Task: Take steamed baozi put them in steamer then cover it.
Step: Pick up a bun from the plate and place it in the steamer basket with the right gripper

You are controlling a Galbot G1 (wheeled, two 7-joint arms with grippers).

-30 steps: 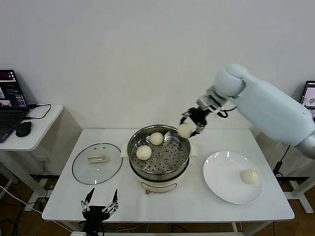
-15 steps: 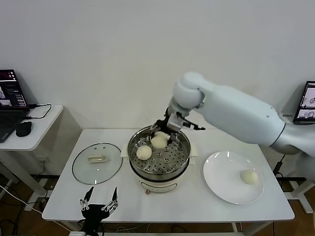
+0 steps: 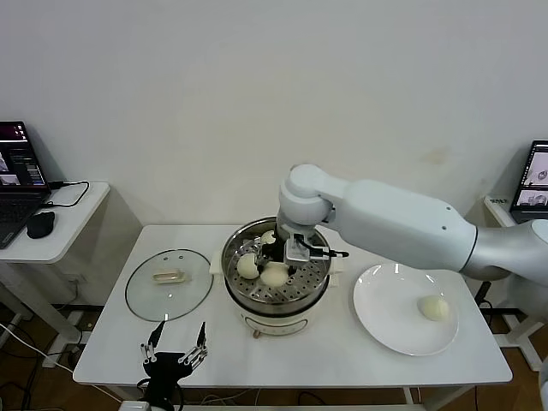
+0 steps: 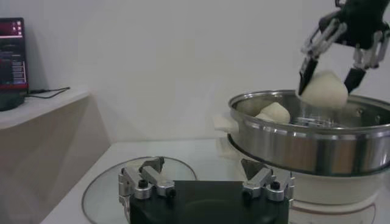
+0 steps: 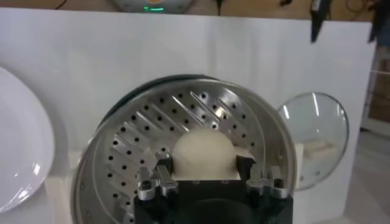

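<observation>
The left gripper (image 3: 175,353) hung open at the table's (image 3: 325,360) near edge, beside the lid (image 3: 169,284). Over the steamer (image 3: 276,267), the right gripper (image 3: 276,261) pinched a bun (image 3: 275,274) just above the tray, near two others. One bun (image 3: 433,307) waited on the plate (image 3: 385,321); it looked soft and light, best taken gently by its sides.

No readable text, labels, brands or numbers anywhere. Laptop screen (image 3: 17,157) on the side desk shows content, too small to read; same for the second screen (image 3: 538,175) at the far edge. Steamer (image 3: 276,291) base has no legible marking.
</observation>
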